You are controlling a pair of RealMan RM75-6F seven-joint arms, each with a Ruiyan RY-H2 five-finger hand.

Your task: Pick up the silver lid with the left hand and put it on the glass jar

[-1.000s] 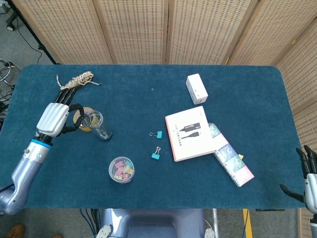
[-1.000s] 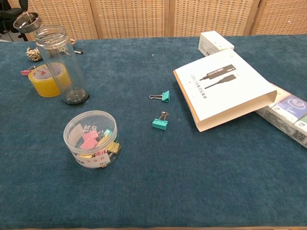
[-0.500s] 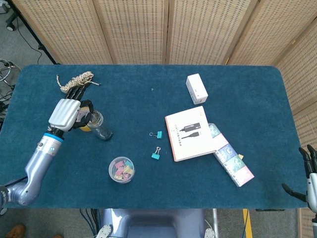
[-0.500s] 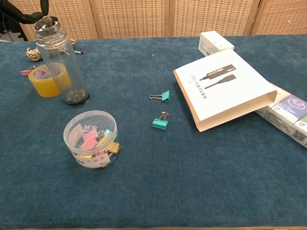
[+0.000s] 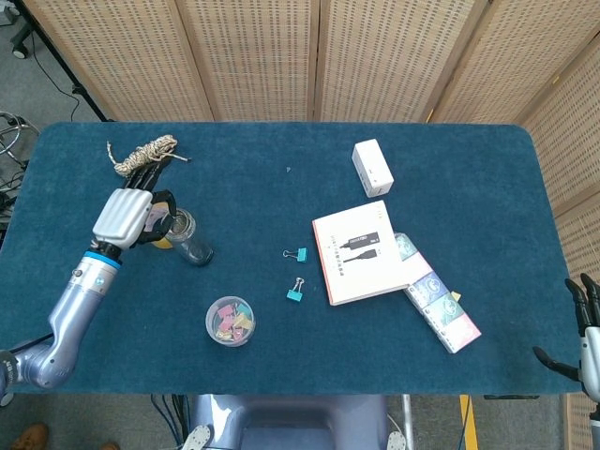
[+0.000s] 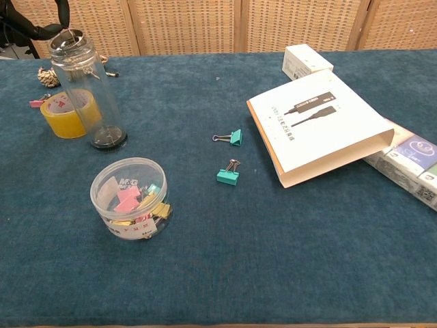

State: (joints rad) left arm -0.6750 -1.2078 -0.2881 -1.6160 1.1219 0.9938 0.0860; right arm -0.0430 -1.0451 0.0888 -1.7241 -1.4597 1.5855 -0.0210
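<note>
The glass jar stands upright at the table's left. The silver lid lies across its mouth. My left hand reaches in from the left, and its dark fingertips still pinch the lid's rim from above and behind; in the chest view most of that hand is cut off by the frame's top edge. My right hand hangs off the table's right front corner, fingers spread, holding nothing.
A yellow tape roll sits just left of the jar, with a rope bundle further back. A clear tub of clips, two teal binder clips, a booklet and a white box lie to the right.
My left hand carried the lid rightward from beside the jar to over its mouth, then lowered it slightly onto the rim. The right hand stayed put.
</note>
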